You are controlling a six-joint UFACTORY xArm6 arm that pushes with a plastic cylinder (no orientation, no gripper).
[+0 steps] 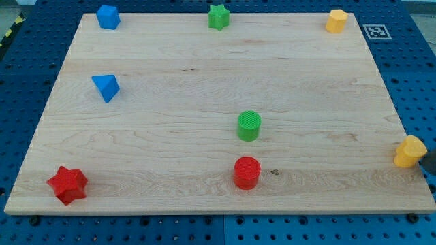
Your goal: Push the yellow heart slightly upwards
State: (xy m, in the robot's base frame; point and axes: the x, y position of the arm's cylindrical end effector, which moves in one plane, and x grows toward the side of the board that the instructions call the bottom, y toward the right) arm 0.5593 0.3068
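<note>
The yellow heart [409, 151] sat at the bench's [170, 136] right edge, fairly near. My tip [430, 167] was a dark bit touching its right side. It looked light and slippery. No claw showed.

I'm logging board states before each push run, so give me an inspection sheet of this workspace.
Surface: wooden board, flat and bare between the blocks.
Job's things: yellow heart at the board's right edge, low in the view, partly overhanging it.
Clutter: yellow block top right; green star top centre; blue block top left; blue triangular block on the left; green cylinder and red cylinder near centre bottom; red star bottom left.
Grippers: none; my tip cannot be made out, only a dark shape just right of the yellow heart.
Cables: nothing seen.
Surroundings: blue perforated table; marker tag top right.
</note>
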